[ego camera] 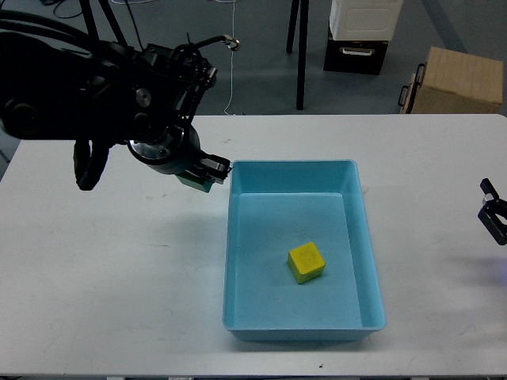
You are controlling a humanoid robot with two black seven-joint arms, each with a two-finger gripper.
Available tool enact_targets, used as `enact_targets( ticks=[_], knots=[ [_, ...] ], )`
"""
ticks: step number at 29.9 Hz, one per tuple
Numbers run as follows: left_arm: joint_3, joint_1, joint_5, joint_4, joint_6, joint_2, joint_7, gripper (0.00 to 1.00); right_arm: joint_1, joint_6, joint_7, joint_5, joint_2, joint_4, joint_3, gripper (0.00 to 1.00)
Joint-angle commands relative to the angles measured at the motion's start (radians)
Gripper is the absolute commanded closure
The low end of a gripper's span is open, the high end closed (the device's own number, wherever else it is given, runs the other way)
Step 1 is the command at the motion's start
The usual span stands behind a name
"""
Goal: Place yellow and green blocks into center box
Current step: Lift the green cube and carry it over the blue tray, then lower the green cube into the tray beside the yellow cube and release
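Note:
A light blue box (368,261) sits in the middle of the white table. A yellow block (306,263) lies inside it, near the centre of its floor. My left gripper (204,174) is shut on a green block (195,181) and holds it in the air just left of the box's far left corner. The arm hides most of the green block. My right gripper (493,212) shows only at the right edge of the view, small and dark, away from the box.
The white table (119,293) runs to the front and left edges of the view. Beyond its far edge stand black tripod legs (301,55), a black and white case (360,36) and a wooden cabinet (455,79) on the floor.

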Motion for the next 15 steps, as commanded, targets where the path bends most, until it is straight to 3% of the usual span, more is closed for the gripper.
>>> enact_targets(
  ticks=[1, 15],
  knots=[
    [-0.003, -0.007, -0.032, 0.01, -0.004, -0.007, -0.02, 1.0, 0.0, 0.0, 0.0, 0.0, 0.0, -0.004, 0.0, 0.0],
    [-0.066, 0.076, -0.035, 0.008, -0.036, -0.007, -0.121, 0.99, 0.0, 0.0, 0.0, 0.0, -0.001, -0.007, -0.001, 0.0]
  ],
)
